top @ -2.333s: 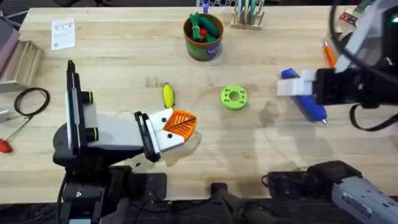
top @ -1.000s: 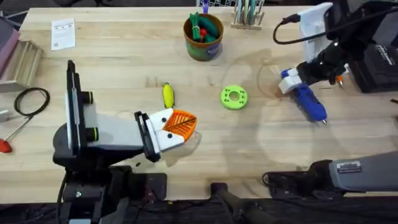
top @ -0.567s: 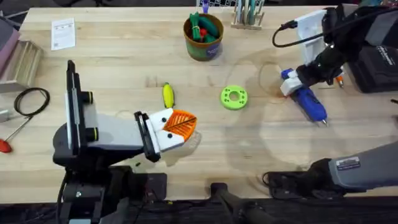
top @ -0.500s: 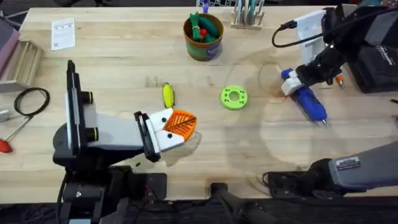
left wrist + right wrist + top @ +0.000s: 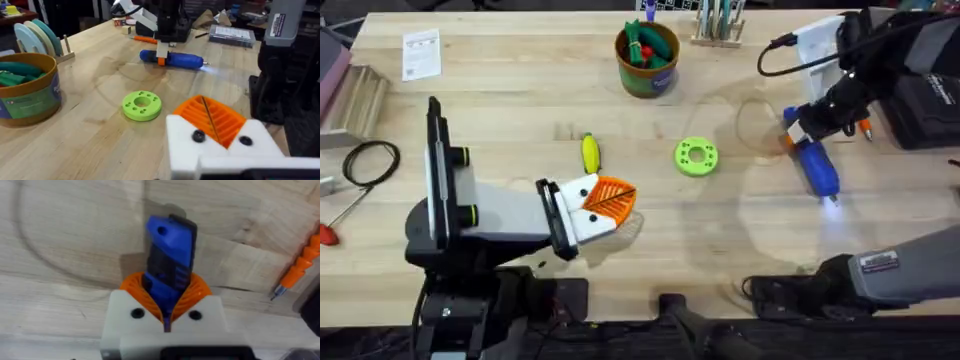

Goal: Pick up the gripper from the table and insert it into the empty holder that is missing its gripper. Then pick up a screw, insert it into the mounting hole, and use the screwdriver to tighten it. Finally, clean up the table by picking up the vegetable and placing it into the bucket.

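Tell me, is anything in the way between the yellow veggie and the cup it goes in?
Nothing visible is. Bare table lies between the vegetable and the bucket farther back. The green disc sits off to the side, not on that path.

The table [image 5: 520, 80] is pale wood with visible grain, matt. On it, the screwdriver [image 5: 815, 165] looks like smooth, slightly glossy blue plastic. The right gripper [image 5: 167, 312] has ribbed orange pads [image 5: 135, 292] on matt white plastic.
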`<state>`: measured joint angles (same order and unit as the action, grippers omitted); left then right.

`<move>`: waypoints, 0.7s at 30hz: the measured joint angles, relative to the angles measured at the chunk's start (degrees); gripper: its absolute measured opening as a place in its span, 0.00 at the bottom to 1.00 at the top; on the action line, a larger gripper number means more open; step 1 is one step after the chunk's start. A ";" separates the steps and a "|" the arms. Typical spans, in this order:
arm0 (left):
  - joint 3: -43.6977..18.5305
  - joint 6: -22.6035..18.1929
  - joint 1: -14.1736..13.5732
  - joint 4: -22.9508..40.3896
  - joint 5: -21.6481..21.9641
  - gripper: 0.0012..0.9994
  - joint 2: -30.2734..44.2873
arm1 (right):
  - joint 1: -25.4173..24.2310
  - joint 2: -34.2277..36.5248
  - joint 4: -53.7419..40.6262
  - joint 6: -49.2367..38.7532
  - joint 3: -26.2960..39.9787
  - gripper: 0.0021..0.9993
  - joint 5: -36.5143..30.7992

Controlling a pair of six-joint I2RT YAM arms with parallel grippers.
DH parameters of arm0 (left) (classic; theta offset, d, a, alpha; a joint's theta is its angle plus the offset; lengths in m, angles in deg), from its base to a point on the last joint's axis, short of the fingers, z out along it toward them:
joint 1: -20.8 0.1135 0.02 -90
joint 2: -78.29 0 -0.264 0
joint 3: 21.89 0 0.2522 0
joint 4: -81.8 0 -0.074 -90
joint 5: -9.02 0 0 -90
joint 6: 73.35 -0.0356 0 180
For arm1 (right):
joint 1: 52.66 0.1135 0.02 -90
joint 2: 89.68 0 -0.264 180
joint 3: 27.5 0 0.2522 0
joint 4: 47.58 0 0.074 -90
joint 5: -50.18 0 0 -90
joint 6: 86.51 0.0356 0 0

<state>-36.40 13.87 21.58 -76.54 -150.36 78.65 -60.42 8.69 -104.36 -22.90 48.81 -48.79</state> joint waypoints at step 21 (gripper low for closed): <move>0.00 0.00 0.00 0.00 0.00 0.01 0.00 | 13.11 -23.62 14.18 18.64 5.46 0.02 17.71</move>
<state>-36.40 13.86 21.58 -76.54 -150.36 78.65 -47.32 -14.93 -90.18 -4.26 54.27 -31.08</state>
